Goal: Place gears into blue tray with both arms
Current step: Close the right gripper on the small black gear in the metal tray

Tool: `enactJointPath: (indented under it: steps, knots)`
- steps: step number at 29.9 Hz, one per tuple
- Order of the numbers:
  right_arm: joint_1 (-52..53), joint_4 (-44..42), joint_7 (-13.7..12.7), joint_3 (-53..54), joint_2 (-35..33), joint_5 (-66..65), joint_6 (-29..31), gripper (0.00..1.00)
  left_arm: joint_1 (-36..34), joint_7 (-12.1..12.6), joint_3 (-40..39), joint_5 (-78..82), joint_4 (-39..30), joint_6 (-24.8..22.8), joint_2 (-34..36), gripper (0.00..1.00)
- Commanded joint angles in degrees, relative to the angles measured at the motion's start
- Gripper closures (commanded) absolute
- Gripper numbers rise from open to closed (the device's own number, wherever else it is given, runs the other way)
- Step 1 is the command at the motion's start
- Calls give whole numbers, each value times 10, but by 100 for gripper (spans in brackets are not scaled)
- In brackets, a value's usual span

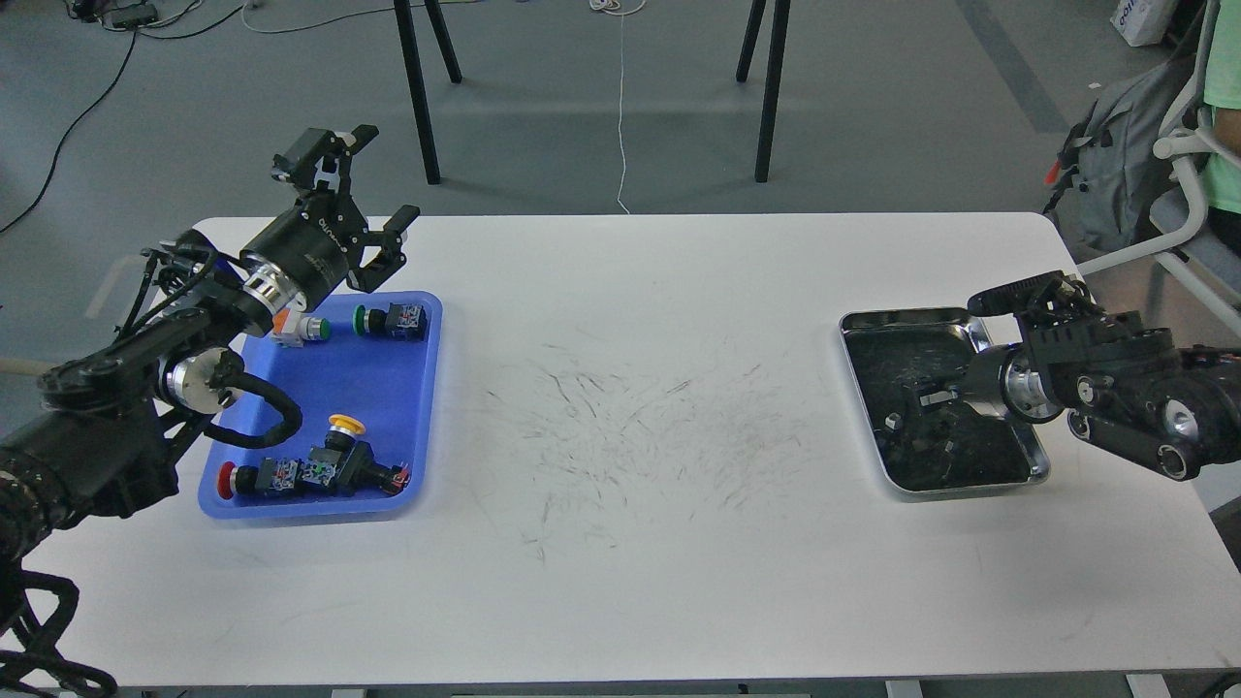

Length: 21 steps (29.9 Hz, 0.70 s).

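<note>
The blue tray (380, 383) lies at the table's left and holds several coloured push-button switches (388, 320). My left gripper (388, 173) hangs open and empty above the tray's far edge, pointing away from me. My right gripper (919, 397) reaches from the right into the steel tray (906, 318), low over its dark bottom. Its fingers blend into that dark bottom, so their state is unclear. I cannot pick out the gears among the small dark bits in the steel tray.
More switches lie near the blue tray's front edge (310, 475). The white table (630, 436) between the two trays is scuffed. Chair legs (417, 92) stand behind the table, and a backpack (1115, 165) sits at the far right.
</note>
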Motion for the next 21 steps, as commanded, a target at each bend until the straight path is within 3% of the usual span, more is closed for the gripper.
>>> enactJointPath:
  steps: [1,9,21]
  knots:
    - [-1,-1,5,-9,0,-1,0,74,0,0,0,1,9,0,-3,0]
    - [1,-2,15,-20,1,-1,1,98,0,0,0,1,11,0,-10,0]
    - [20,-4,22,-18,4,-6,0,99,0,0,1,1,17,0,-10,0]
